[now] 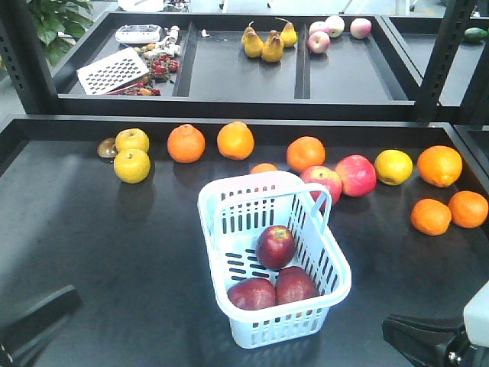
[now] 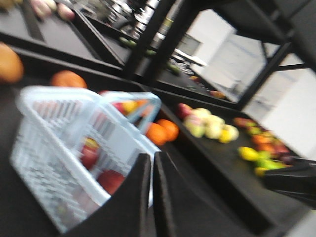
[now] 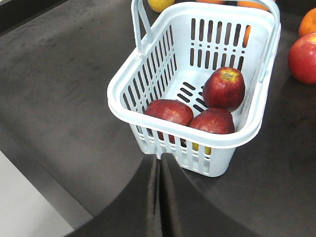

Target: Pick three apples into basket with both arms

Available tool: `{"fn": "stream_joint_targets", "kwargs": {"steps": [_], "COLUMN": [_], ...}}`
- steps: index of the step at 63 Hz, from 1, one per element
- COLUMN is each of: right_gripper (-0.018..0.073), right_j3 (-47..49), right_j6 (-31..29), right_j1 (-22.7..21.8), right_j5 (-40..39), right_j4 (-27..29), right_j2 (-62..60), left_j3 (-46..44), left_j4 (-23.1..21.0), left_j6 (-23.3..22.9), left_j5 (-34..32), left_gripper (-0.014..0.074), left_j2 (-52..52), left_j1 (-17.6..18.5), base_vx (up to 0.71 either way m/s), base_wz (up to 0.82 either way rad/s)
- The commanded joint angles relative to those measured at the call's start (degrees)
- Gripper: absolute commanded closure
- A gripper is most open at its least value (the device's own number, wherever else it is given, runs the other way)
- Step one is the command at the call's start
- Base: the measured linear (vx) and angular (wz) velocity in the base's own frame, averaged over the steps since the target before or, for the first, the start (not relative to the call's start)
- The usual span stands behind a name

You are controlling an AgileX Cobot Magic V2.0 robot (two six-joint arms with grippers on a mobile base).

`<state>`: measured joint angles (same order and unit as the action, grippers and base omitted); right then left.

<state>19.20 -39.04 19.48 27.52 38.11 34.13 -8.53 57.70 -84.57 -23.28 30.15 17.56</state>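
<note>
**Ana:** Nearest the front-facing camera are the two arms, low at the bottom corners: the left gripper a dark shape on one side of the basket, the right gripper on the other. Why are they so far back from it?

**Ben:** My guess is that their work is finished. All three apples are inside the basket: one towards its middle, and two, and, side by side against its near wall, touching each other.

**Ana:** And the claws themselves?

**Ben:** In each wrist view the fingers are pressed together with only a thin seam between them, and nothing is held. The left pair points at the basket's near corner, though that view is blurred. The right pair sits just short of the basket's near wall.

**Ana:** Why is the handle up?

**Ben:** It stands upright over the far half of the basket, which leaves the near half open from above. That would explain why the apples lie where they do.

**Ana:** What about the other fruit?

**Ben:** The brighter apples lie just beyond the basket's far right corner, and the oranges sit in a row further behind it. None belong to this job, so they stay on the table.
</note>
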Motion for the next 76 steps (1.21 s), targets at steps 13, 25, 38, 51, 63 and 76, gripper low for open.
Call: {"fn": "stream_joint_targets", "kwargs": {"steps": [13,25,38,51,63,76], "right_gripper": [0.0564,0.0564,0.0564,0.0564,0.0564,0.0564], "right_j3": [1.65,1.65,1.65,1.65,1.65,1.65], "right_j6": [-0.02,-0.02,-0.02,-0.02,-0.02,-0.02], "right_j1": [0.02,0.02,0.02,0.02,0.02,0.02], "right_j5": [-2.77,-2.77,-2.77,-2.77,-2.77,-2.54], "right_j4": [0.96,0.96,0.96,0.96,0.96,0.96], "right_j2": [-0.02,-0.02,-0.02,-0.02,-0.02,-0.04], "left_j3": [-1.41,-0.61,9.88,10.39,10.39,10.39], "left_j4": [-49.59,-57.38,-55.96,-51.28,-47.42,-46.42], "left_j6": [51.41,66.19,65.61,66.11,66.77,66.51], "left_j5": [25.64,39.12,24.83,30.33,33.19,35.67], "left_gripper": [0.0603,0.0603,0.0603,0.0603,0.0603,0.0603], "left_j2": [0.20,-2.64,-9.94,-18.40,-27.44,-31.81], "left_j1": [0.07,0.07,0.07,-0.11,-2.78,-10.91], "base_vx": [0.00,0.00,0.00,0.00,0.00,0.00], "base_wz": [0.00,0.00,0.00,0.00,0.00,0.00]}}
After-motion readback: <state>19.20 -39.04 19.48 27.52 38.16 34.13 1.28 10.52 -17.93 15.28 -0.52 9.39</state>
